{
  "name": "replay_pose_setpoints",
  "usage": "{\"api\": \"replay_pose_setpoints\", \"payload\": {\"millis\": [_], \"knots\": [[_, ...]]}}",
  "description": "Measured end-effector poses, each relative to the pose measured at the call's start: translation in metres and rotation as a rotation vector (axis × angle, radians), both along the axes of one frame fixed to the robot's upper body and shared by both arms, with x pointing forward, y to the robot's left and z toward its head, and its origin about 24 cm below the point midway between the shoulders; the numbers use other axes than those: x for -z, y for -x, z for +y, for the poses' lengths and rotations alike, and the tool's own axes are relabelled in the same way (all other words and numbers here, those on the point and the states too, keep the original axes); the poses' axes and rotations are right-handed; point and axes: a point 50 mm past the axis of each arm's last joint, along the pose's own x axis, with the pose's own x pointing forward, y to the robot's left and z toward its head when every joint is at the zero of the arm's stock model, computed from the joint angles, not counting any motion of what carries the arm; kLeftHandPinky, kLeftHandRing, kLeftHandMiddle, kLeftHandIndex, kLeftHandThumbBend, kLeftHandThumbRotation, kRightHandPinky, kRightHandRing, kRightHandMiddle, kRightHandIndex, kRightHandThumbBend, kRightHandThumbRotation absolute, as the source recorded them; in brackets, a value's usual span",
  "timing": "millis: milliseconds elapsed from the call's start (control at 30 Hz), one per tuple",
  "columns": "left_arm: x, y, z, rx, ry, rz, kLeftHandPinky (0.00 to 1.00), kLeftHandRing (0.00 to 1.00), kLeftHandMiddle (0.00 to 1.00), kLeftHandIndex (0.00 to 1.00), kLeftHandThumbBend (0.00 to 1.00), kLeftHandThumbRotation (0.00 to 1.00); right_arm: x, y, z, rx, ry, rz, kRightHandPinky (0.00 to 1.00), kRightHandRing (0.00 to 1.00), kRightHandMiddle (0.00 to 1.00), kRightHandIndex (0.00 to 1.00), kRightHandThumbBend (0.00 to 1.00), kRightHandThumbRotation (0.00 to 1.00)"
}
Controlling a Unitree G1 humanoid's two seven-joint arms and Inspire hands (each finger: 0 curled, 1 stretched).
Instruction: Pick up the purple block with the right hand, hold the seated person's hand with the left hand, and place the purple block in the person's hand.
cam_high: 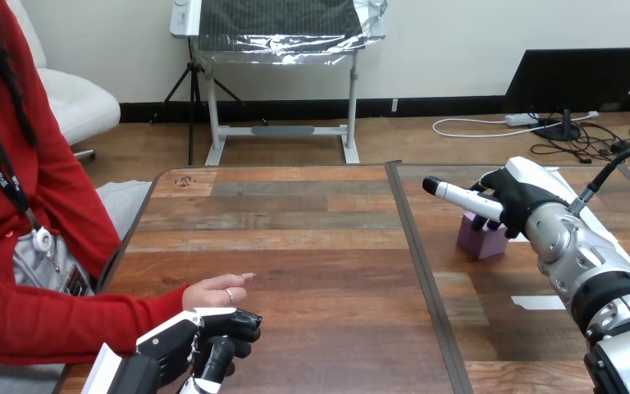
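The purple block stands on the right half of the wooden table. My right hand hovers right over it and hides its right top part. Its fingers bend down at the block, and the hand is partly open. The person's hand is held above the table near the front left, fingers pointing right. My left hand lies against the near side of that hand, just below it; whether it grips the person's hand is not visible.
A dark seam runs front to back between the two table halves. A white strip of tape lies on the right half near my right forearm. The person sits at the table's left side.
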Motion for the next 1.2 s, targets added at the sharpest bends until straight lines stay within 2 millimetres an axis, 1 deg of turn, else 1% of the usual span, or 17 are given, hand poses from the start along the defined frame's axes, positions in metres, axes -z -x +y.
{"api": "replay_pose_setpoints", "payload": {"millis": [200, 433, 633, 833, 933, 1133, 1200], "knots": [[0.0001, 0.0002, 0.0000, 0.000, 0.000, 0.001, 0.57, 0.64, 0.67, 0.64, 0.43, 0.87, 0.0000, 0.0000, -0.0001, 0.001, 0.000, 0.000, 0.53, 0.68, 0.74, 0.85, 0.87, 1.00], [0.0004, 0.0008, 0.0001, -0.001, 0.000, 0.004, 0.57, 0.64, 0.66, 0.64, 0.43, 0.87, 0.0002, 0.0002, -0.0007, 0.006, 0.002, 0.003, 0.50, 0.66, 0.73, 0.85, 0.86, 1.00], [0.0008, 0.0018, 0.0002, -0.002, 0.000, 0.009, 0.57, 0.64, 0.67, 0.65, 0.44, 0.87, 0.0000, 0.0001, -0.0008, 0.009, 0.004, -0.002, 0.45, 0.61, 0.68, 0.83, 0.85, 1.00], [0.0019, 0.0034, 0.0005, -0.005, -0.001, 0.021, 0.57, 0.64, 0.67, 0.65, 0.44, 0.88, -0.0012, -0.0003, -0.0013, 0.020, 0.012, -0.027, 0.42, 0.57, 0.63, 0.77, 0.84, 1.00], [0.0023, 0.0043, 0.0006, -0.006, -0.001, 0.026, 0.57, 0.64, 0.67, 0.65, 0.43, 0.89, -0.0021, -0.0005, -0.0018, 0.029, 0.016, -0.046, 0.39, 0.53, 0.60, 0.73, 0.84, 1.00], [0.0028, 0.0055, 0.0007, -0.006, -0.001, 0.032, 0.57, 0.64, 0.67, 0.65, 0.43, 0.89, -0.0038, -0.0009, -0.0029, 0.048, 0.020, -0.079, 0.31, 0.42, 0.49, 0.64, 0.81, 1.00], [0.0029, 0.0058, 0.0007, -0.006, -0.001, 0.033, 0.57, 0.64, 0.67, 0.65, 0.43, 0.89, -0.0042, -0.0010, -0.0031, 0.052, 0.021, -0.087, 0.30, 0.40, 0.47, 0.63, 0.80, 1.00]]}}
